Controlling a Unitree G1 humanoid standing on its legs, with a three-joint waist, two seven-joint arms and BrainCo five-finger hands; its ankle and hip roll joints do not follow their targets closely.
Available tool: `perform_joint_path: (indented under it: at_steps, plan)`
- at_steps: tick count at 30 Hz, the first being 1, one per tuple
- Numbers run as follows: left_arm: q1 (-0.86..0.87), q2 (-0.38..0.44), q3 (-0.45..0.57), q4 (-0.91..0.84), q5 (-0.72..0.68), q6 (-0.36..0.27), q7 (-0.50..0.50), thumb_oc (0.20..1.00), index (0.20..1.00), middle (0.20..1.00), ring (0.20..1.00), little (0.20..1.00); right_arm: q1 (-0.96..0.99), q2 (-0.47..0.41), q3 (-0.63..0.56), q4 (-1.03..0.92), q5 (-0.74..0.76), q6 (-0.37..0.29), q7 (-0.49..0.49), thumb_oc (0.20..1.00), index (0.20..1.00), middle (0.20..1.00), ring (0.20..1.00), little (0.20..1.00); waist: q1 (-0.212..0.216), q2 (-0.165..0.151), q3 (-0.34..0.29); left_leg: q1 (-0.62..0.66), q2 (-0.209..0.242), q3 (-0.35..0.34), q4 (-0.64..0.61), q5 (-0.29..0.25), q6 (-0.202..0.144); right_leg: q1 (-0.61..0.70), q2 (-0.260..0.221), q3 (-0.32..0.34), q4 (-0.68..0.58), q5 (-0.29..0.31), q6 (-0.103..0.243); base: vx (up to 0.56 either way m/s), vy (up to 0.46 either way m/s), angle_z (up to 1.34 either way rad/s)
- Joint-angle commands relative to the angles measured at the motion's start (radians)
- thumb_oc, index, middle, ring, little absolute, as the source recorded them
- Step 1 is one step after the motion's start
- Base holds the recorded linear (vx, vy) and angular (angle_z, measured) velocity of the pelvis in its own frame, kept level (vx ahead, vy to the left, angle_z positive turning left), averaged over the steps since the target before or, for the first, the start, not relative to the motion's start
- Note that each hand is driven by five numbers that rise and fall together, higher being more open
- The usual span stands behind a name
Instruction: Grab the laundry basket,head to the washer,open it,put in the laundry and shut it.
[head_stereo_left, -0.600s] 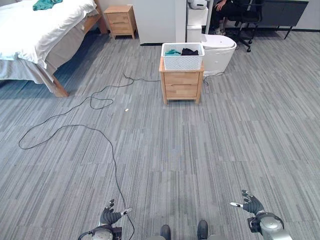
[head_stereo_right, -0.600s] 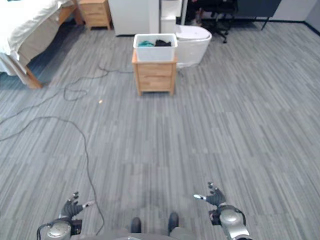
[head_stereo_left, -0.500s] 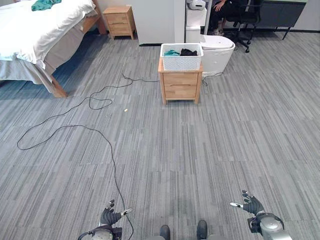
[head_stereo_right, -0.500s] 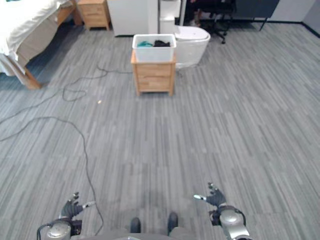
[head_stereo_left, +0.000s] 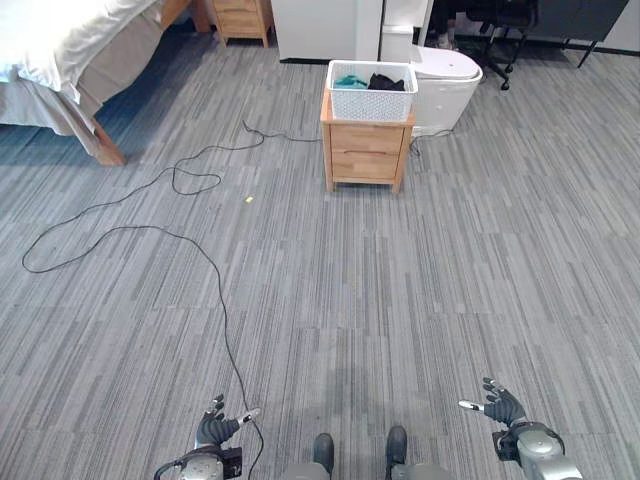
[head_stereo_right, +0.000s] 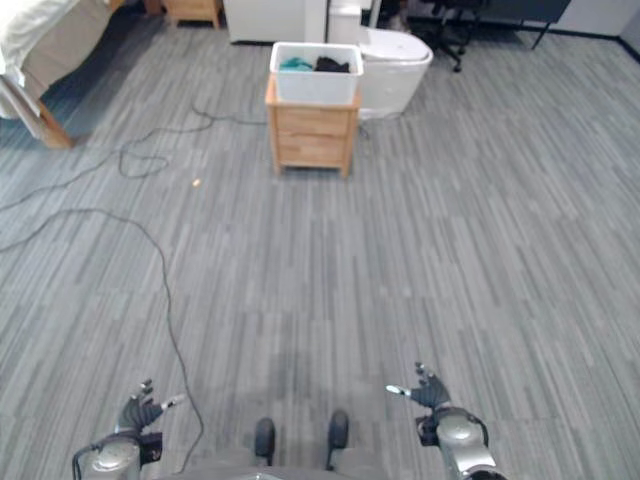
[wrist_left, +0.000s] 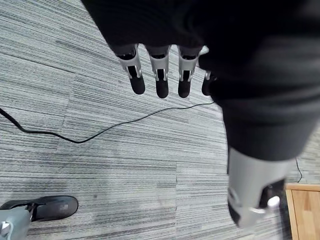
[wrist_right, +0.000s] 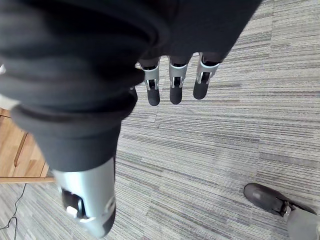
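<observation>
Robot hands (head_stereo_left: 218, 429) (head_stereo_left: 503, 408) open, far from basket (head_stereo_left: 371, 90)

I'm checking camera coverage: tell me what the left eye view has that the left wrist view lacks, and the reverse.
Left eye view's own: the laundry basket on the wooden nightstand, a bed, and the open right hand. Left wrist view's own: straight fingers seen close up. Shared: the left hand, open, above the grey floor.
</observation>
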Motion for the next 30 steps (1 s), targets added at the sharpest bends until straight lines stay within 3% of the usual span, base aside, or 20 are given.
perform_joint_path:
  at_steps: [1,4,5,7,10,15,18,19,21,22,25,28,29,30]
  plan:
    - [-0.025,0.069,0.032,-0.047,-0.049,-0.035,0.019,1.0,1.0,1.0,1.0,1.0,-0.052,0.011,-0.023,-0.008,0.03,-0.009,-0.021,1.0,1.0,1.0,1.0,1.0,0.022,-0.033,0.017,-0.068,-0.053,-0.016,0.144,-0.101,0.027,0.003,-0.086,0.016,0.117,-0.052,0.094,0.03,0.1,-0.05]
    - [-0.026,0.077,0.034,-0.056,-0.047,-0.032,0.018,1.0,1.0,1.0,1.0,1.0,-0.062,0.012,-0.02,-0.019,0.03,-0.009,-0.02,1.0,1.0,1.0,1.0,1.0,0.025,-0.032,0.026,-0.073,-0.054,-0.015,0.152,-0.108,0.037,-0.028,-0.087,0.026,0.178,-0.056,0.101,0.05,0.144,-0.1]
    - [-0.03,0.085,0.035,-0.069,-0.044,-0.032,0.017,1.0,1.0,1.0,1.0,1.0,-0.066,0.017,-0.015,-0.045,0.031,-0.013,-0.02,1.0,1.0,1.0,1.0,1.0,0.019,-0.024,0.043,-0.06,-0.052,-0.019,0.149,-0.114,0.046,-0.092,-0.068,0.029,0.296,-0.056,0.103,0.11,0.162,-0.26]
    - [-0.036,0.089,0.034,-0.073,-0.038,-0.033,0.017,1.0,1.0,1.0,1.0,1.0,-0.067,0.013,-0.01,-0.067,0.029,-0.015,-0.019,1.0,1.0,1.0,1.0,1.0,0.01,-0.022,0.052,-0.027,-0.057,-0.023,0.132,-0.122,0.048,-0.136,-0.048,0.02,0.319,-0.057,0.091,0.16,0.132,-0.17]
    - [-0.036,0.088,0.026,-0.085,-0.037,-0.033,0.016,1.0,1.0,1.0,1.0,1.0,-0.066,0.008,0.0,-0.085,0.028,-0.016,-0.016,1.0,1.0,1.0,1.0,1.0,0.002,-0.017,0.06,0.027,-0.061,-0.022,0.106,-0.141,0.047,-0.179,-0.043,-0.043,0.253,-0.038,0.08,0.19,0.019,0.0]
    - [-0.037,0.066,0.019,-0.077,-0.023,-0.027,0.011,1.0,1.0,1.0,1.0,1.0,-0.048,-0.004,-0.007,-0.096,0.02,-0.009,-0.016,1.0,1.0,1.0,1.0,1.0,-0.032,-0.01,0.074,0.127,-0.085,-0.069,0.103,-0.197,0.041,-0.253,-0.027,-0.086,0.11,0.027,0.1,0.29,-0.002,0.16]
    - [-0.032,0.057,0.017,-0.075,-0.013,-0.025,0.01,1.0,1.0,1.0,1.0,1.0,-0.04,-0.005,-0.01,-0.093,0.014,-0.004,-0.014,1.0,1.0,1.0,1.0,1.0,-0.043,-0.003,0.073,0.169,-0.085,-0.088,0.103,-0.212,0.035,-0.262,-0.025,-0.107,0.094,0.044,0.103,0.34,-0.071,0.42]
    - [-0.024,0.052,0.012,-0.07,-0.004,-0.025,0.004,1.0,1.0,1.0,1.0,1.0,-0.022,-0.001,-0.012,-0.09,0.016,-0.007,-0.009,1.0,1.0,1.0,1.0,1.0,-0.047,-0.001,0.055,0.198,-0.081,-0.105,0.11,-0.216,0.02,-0.241,-0.025,-0.112,0.094,0.045,0.09,0.39,-0.137,0.58]
    - [-0.021,0.049,0.009,-0.061,-0.001,-0.024,0.006,1.0,1.0,1.0,1.0,1.0,-0.015,0.001,-0.013,-0.084,0.015,-0.011,-0.01,1.0,1.0,1.0,1.0,1.0,-0.053,0.006,0.045,0.196,-0.07,-0.109,0.141,-0.197,0.0,-0.227,-0.016,-0.108,0.106,0.043,0.075,0.35,-0.15,0.62]
    - [-0.022,0.043,0.001,-0.067,-0.005,-0.021,0.002,1.0,1.0,1.0,1.0,1.0,-0.008,0.005,-0.024,-0.087,0.024,-0.014,-0.015,1.0,1.0,1.0,1.0,1.0,-0.054,0.016,0.042,0.158,-0.043,-0.086,0.255,-0.129,-0.055,-0.185,-0.002,-0.113,0.11,0.038,0.053,0.26,-0.167,0.65]
    - [-0.034,0.04,-0.017,-0.063,-0.006,-0.018,-0.003,1.0,1.0,1.0,1.0,1.0,-0.017,-0.003,-0.028,-0.091,0.05,-0.023,-0.024,1.0,1.0,1.0,1.0,1.0,-0.055,0.005,0.046,0.052,-0.001,-0.035,0.457,-0.044,-0.086,-0.133,0.008,-0.117,0.098,-0.003,0.009,0.23,-0.161,0.54]
    - [-0.051,0.039,-0.023,-0.045,-0.009,-0.016,-0.003,1.0,1.0,1.0,1.0,1.0,-0.025,-0.007,-0.032,-0.08,0.055,-0.018,-0.029,1.0,1.0,1.0,1.0,1.0,-0.048,-0.009,0.052,-0.013,0.022,0.007,0.51,-0.048,-0.072,-0.101,-0.001,-0.12,0.092,-0.031,-0.001,0.24,-0.096,-0.29]
    - [-0.066,0.036,-0.036,-0.03,-0.009,-0.016,-0.001,1.0,1.0,1.0,1.0,1.0,-0.034,-0.01,-0.026,-0.064,0.062,-0.017,-0.036,1.0,1.0,1.0,1.0,1.0,-0.031,-0.027,0.064,-0.098,0.023,0.044,0.505,-0.11,-0.042,-0.057,-0.008,-0.108,0.083,-0.06,0.0,0.17,-0.027,-0.04]
    - [-0.067,0.036,-0.036,-0.03,-0.009,-0.017,-0.001,1.0,1.0,1.0,1.0,1.0,-0.034,-0.01,-0.026,-0.064,0.062,-0.017,-0.036,1.0,1.0,1.0,1.0,1.0,-0.029,-0.027,0.065,-0.098,0.024,0.045,0.506,-0.112,-0.042,-0.056,-0.007,-0.107,0.083,-0.06,0.0,0.29,-0.017,0.01]
